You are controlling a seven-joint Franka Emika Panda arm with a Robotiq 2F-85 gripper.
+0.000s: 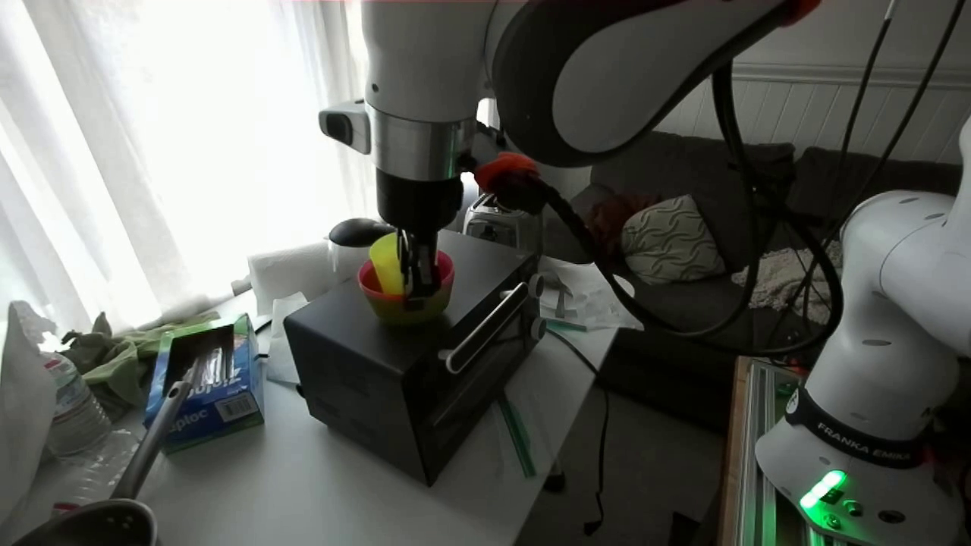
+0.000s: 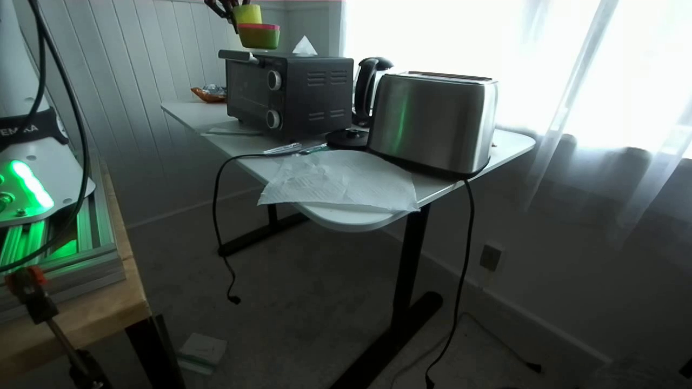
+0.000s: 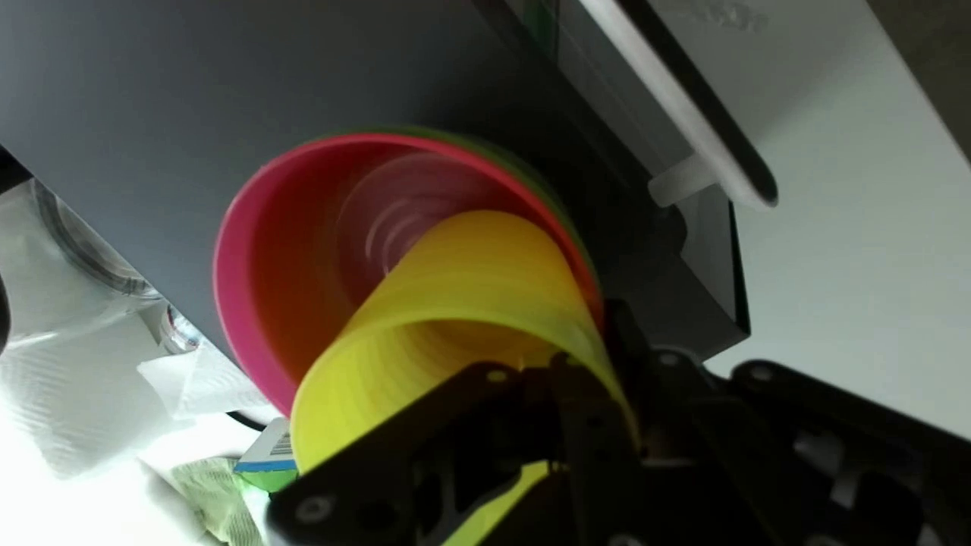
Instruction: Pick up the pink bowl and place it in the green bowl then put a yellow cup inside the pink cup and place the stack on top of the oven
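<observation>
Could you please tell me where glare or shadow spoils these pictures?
In both exterior views, the sheer white fabric curtains are partly blown out; in an exterior view, the boxy silver metal toaster reflects a green streak; in the wrist view, the lower left corner bleaches white, while the black mechanical gripper loses detail in darkness.

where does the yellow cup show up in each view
In an exterior view: yellow cup, left of centre, mid-height.
In an exterior view: yellow cup, near top edge, left of centre.
Wrist view: yellow cup, at centre and below.
Shared landmark: black oven, in all three.
</observation>
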